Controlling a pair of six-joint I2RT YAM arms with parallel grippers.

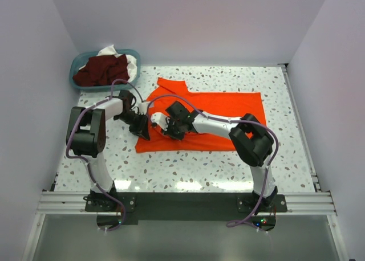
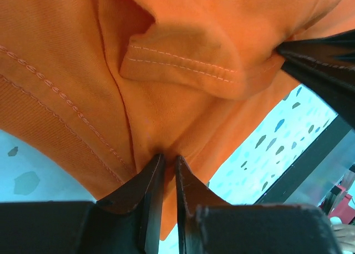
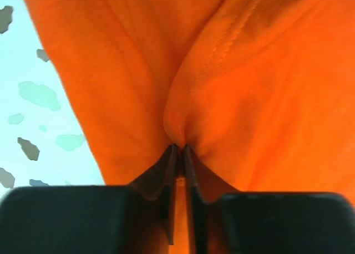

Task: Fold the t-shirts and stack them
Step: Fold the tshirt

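The bright orange-red t-shirt (image 1: 219, 115) lies spread on the speckled table, one sleeve pointing to the far left. My left gripper (image 1: 141, 128) is shut on the shirt's near left edge; in the left wrist view its jaws (image 2: 166, 161) pinch the orange cloth (image 2: 166, 71) below a stitched hem. My right gripper (image 1: 169, 128) is shut on a fold of the same shirt just to the right; the right wrist view shows the cloth (image 3: 233, 87) bunched between the fingertips (image 3: 179, 150). Dark maroon shirts (image 1: 102, 69) and white cloth (image 1: 128, 61) lie in the basket.
A teal plastic basket (image 1: 76, 78) stands at the far left corner of the table. The speckled tabletop (image 1: 188, 167) lies between the shirt and the arm bases. White walls close in on the left, back and right.
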